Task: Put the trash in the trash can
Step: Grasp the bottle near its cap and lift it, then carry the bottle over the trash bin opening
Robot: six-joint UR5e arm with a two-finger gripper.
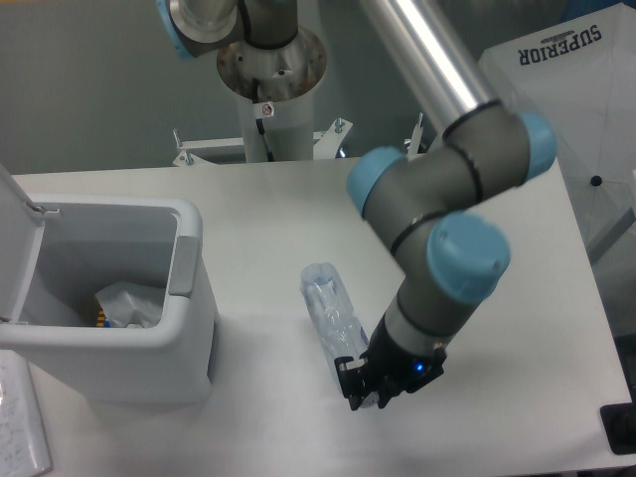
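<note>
Now the black two-finger gripper [360, 387] sits raised at the near end of the long clear plastic bottle [332, 316], its fingers closed around that end. The bottle is held up above the white worktop [258, 214], right of the light grey rectangular trash can [189, 298], whose lid stands open over a crumpled clear wrapper [127, 304] inside.

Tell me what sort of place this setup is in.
Most likely a robotics lab or test cell, not a home. An industrial arm on a pedestal works at a plain white table, its hand at a clear plastic bottle. A grey trash can stands open, and a white "SUPERIOR" umbrella sits behind.
</note>
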